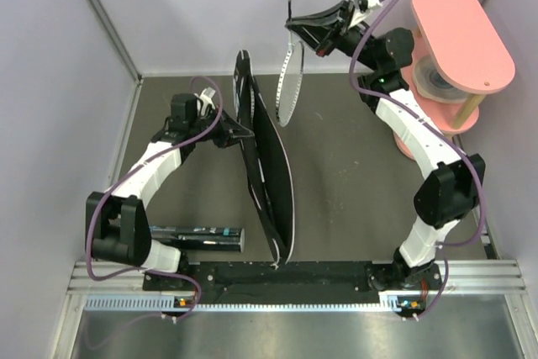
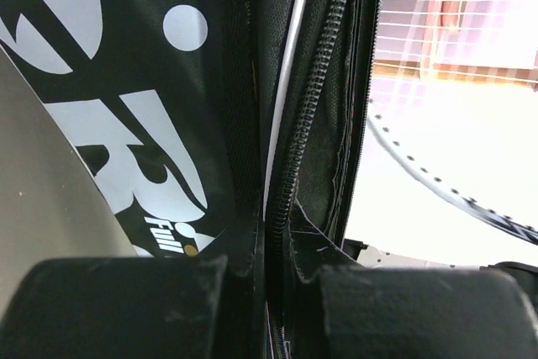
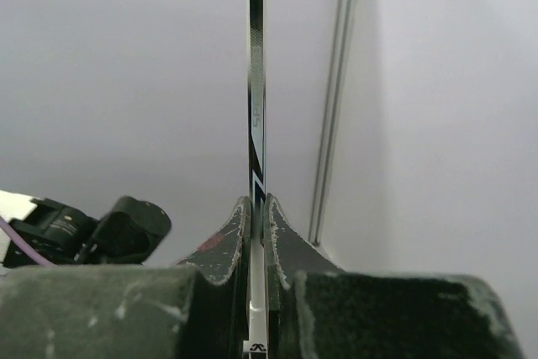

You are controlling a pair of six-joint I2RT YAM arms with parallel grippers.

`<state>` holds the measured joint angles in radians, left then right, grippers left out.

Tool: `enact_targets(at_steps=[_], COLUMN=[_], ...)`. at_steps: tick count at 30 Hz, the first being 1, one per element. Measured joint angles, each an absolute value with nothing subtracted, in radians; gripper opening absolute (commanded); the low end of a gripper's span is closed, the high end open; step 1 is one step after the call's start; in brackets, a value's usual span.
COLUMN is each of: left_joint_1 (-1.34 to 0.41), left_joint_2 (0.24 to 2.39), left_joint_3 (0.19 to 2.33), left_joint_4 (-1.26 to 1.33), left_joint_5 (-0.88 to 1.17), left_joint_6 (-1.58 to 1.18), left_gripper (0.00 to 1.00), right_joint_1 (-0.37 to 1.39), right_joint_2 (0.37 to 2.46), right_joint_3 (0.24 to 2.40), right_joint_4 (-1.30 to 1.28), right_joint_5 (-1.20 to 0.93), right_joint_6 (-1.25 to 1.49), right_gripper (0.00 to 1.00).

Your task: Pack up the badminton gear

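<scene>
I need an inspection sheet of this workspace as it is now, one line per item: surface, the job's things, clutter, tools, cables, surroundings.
Surface: dark table, no spill seen.
Job's things: black bag stands on its edge, zipper open; racket hangs head down beside the bag's far end; black tube lies by the left arm's base; no shuttlecocks seen.
Clutter: pink tiered stand in the far right corner.
Tools: left tool shut on the bag's rim; right tool shut on the racket's shaft.
Cables: a purple cable loops along each arm; no snag seen.
Surroundings: pale walls on three sides.
</scene>
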<state>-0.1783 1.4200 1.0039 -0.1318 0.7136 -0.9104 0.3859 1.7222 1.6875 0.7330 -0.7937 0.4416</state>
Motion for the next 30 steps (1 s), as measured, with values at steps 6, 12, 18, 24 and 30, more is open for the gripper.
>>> enact_targets(at_steps=[6,12,18,24,30], left_joint_1=[-0.178,-0.178,-0.178,-0.178,-0.179], left_joint_2=[1.458,1.462,1.462,1.459,1.447], left_joint_3=[1.066,1.079,1.081,1.081,1.081], left_joint_4=[-0.204,-0.222,-0.221,-0.212,-0.208], left_joint_5=[0.707,0.706,0.712,0.723,0.734], left_joint_6=[-0.899,-0.904,-0.915,-0.923,-0.937], left_gripper=[0.00,0.00,0.00,0.00,0.00], right_joint_1=[0.409,0.447,0.492,0.516,0.522], right_joint_2=[1.779,1.797,1.817,1.875,1.888], right_joint_3=[1.862,1.934,1.905,1.903,1.831], right_joint_4=[0.783,0.832,0.911,0.970,1.043], right_joint_5=[-0.838,-0.864,-0.916,-0.962,-1.031], right_joint_6=[0.490,0.512,0.525,0.546,0.554], right_gripper=[0.00,0.00,0.00,0.00,0.00])
